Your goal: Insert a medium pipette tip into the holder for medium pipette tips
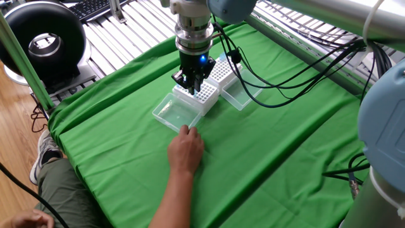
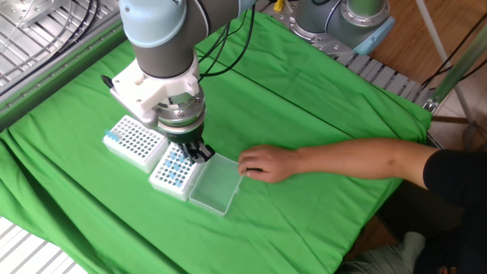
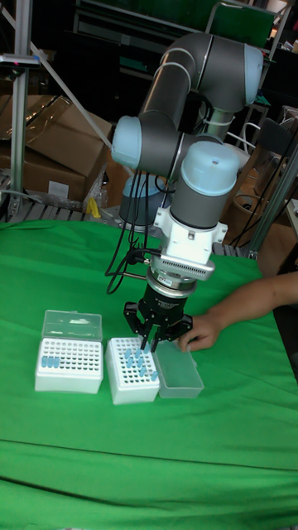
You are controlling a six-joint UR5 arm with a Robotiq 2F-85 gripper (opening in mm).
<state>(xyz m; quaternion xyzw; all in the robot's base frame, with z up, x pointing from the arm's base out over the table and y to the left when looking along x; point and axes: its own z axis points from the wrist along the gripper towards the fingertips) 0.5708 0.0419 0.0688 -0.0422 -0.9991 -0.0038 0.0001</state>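
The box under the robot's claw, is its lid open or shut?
Open. The box shows its rows of holes, and its clear lid lies flat beside it.

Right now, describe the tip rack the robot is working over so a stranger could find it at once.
On the green cloth, two white tip racks sit side by side. It is the rack directly beneath the robot's hand. Its clear lid lies open toward the person's hand, and its blue tips form a cluster rather than one edge row.

**Two racks side by side on the worktop**

The medium tip holder [image 3: 132, 369] is the landmark. A second tip rack [image 3: 69, 364] stands just beside it. Its open lid [image 3: 180, 369] lies on the opposite side, a person's hand [image 3: 201, 330] touching it. The tool [image 3: 153, 339] hangs directly above the holder.
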